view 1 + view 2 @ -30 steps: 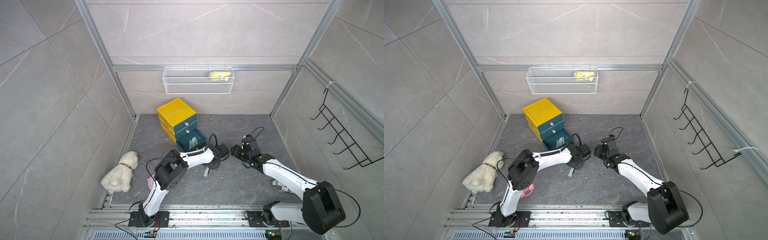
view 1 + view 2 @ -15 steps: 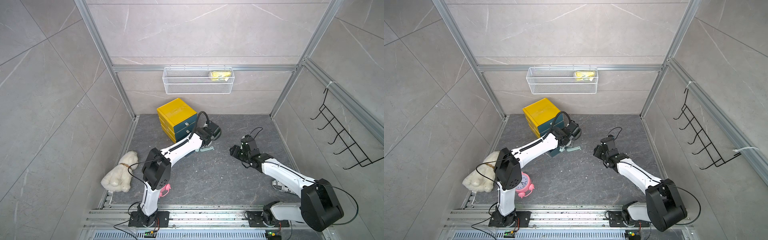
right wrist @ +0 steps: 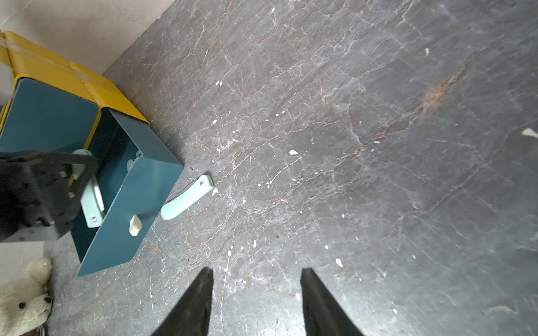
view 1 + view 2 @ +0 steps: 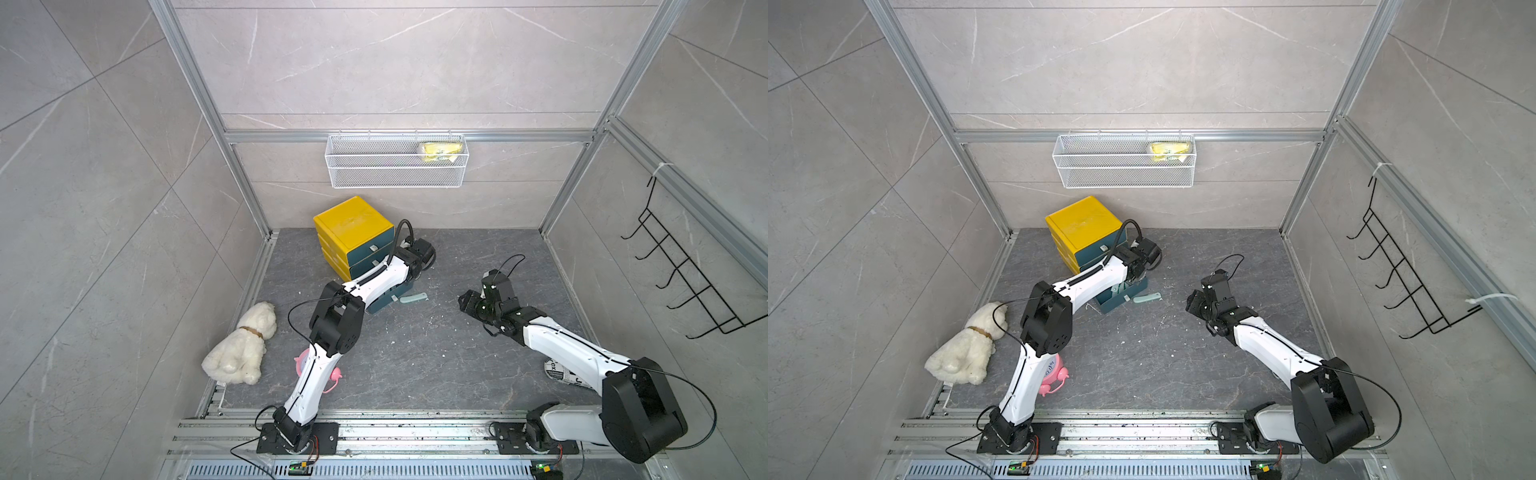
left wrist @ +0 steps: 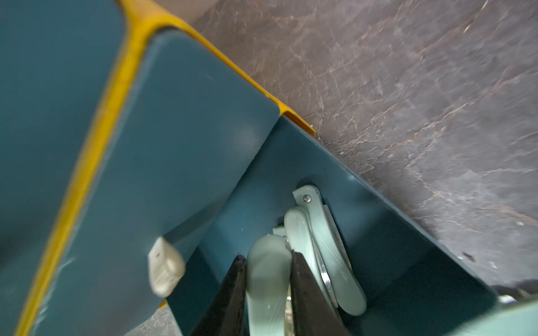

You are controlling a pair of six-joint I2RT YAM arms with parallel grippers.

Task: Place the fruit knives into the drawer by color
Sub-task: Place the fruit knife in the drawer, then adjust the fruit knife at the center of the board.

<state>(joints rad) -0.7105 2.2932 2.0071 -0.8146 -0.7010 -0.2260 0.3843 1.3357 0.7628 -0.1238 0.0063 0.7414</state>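
Left hand (image 5: 267,255) clasping one knife (image 5: 266,286), one drawer (image 5: 384,232)

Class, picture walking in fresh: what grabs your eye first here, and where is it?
The yellow drawer cabinet at the back of the floor, its bottom teal drawer pulled open. The left gripper reaches into that drawer, shut on a mint-green knife, while a second mint-green knife lies on the floor just outside it.

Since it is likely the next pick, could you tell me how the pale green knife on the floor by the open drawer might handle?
The pale green knife looks stiff and probably light: slim, seemingly plastic. Lying flat, it should slide rather than roll. Its smooth sides may slip when pinched.
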